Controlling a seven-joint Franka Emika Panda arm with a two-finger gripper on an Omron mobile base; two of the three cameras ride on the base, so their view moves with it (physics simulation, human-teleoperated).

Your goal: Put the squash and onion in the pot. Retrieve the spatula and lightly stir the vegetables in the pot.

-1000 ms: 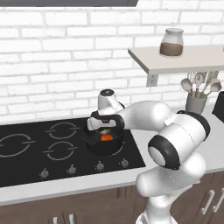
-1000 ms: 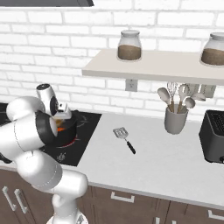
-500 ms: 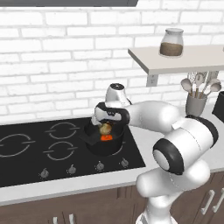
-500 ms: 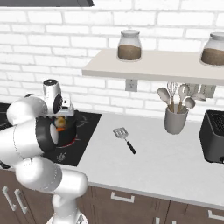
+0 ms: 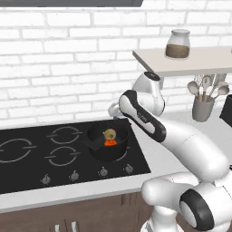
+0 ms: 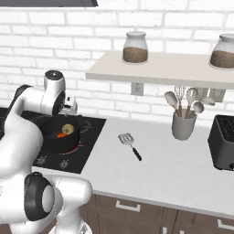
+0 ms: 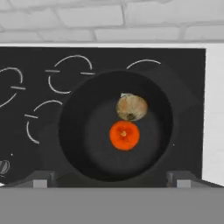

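Hand view looks down into the pot [image 7: 116, 127], a round black vessel on the black cooktop [image 7: 26, 65]. Inside it, the squash [image 7: 124, 135] lies near the middle of the pot's floor as an orange-red disc, and the onion [image 7: 131, 107] sits touching it on the side toward the brick wall. The two dark fingertips [image 7: 40, 179] of the jaws [image 7: 109, 180] rise at the bottom of this view, far apart, one on either side of the pot's near rim; the jaws are spread wide and hold nothing, with both vegetables lying loose between and beyond them.

In the left base view the pot [image 5: 107, 142] stands on the right part of the cooktop [image 5: 27, 158], the onion [image 5: 108, 134] and squash [image 5: 109, 142] visible in it. The arm bends over from the lower right, its hand raised above and behind the pot, toward the wall.

In the right base view the pot [image 6: 61, 135] is at the cooktop's right edge, and the hand hangs above it. The spatula [image 6: 129, 144] lies flat on the pale bench [image 6: 173, 169], well apart from the pot, its grey head toward the wall and its dark handle pointing toward the bench's front. Farther right a grey utensil cup [image 6: 182, 124] with pale spoons stands near the wall.
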